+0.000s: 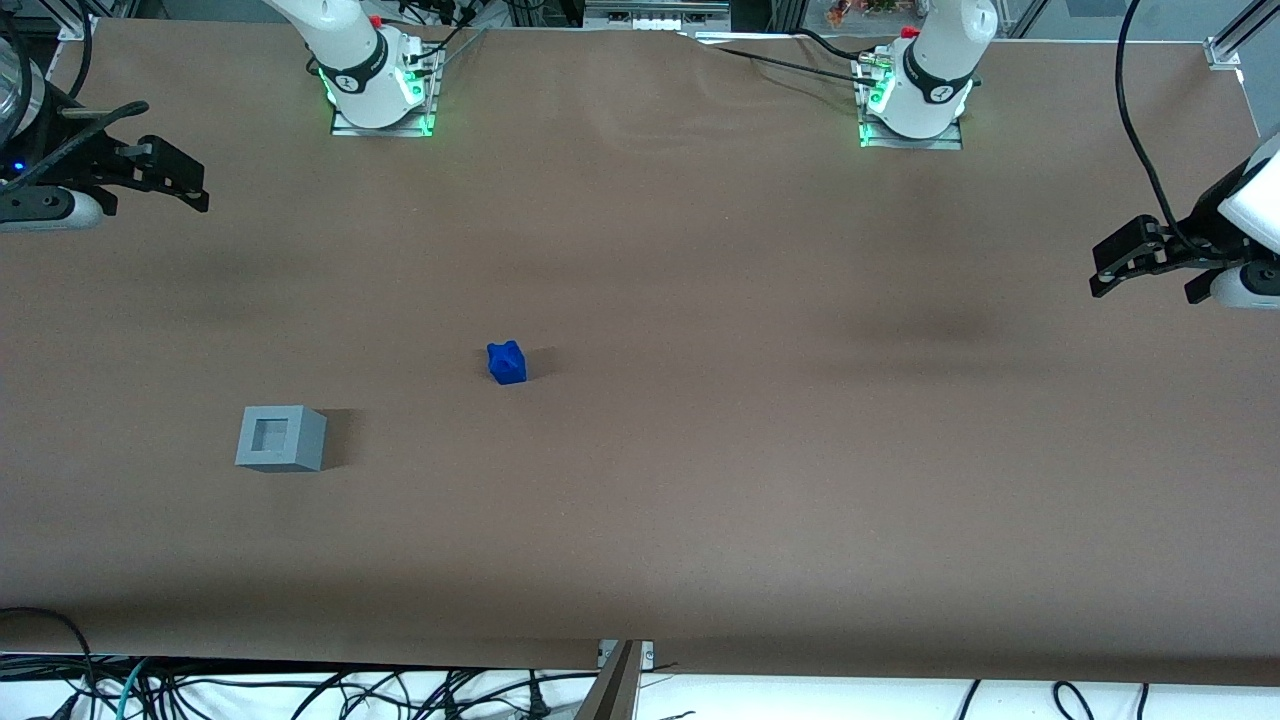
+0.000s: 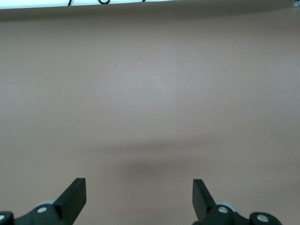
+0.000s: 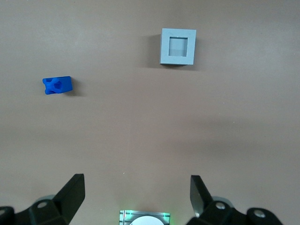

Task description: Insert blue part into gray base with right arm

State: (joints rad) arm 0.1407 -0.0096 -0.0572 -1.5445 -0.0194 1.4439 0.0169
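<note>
The small bright-blue plastic block lies mid-surface, apart from the light-gray plastic cube nearer the front edge. It is probably light and rigid; grip its flat sides. The black two-finger gripper hovers at the working arm's edge, jaws open and empty.

We see the right arm cut off by the front view's edge, its wrist, claw and white base showing; in the wrist view the claw loses its body to the frame, fingers spread wide; the gray base shows a shadowed recess, its depth unclear.
</note>
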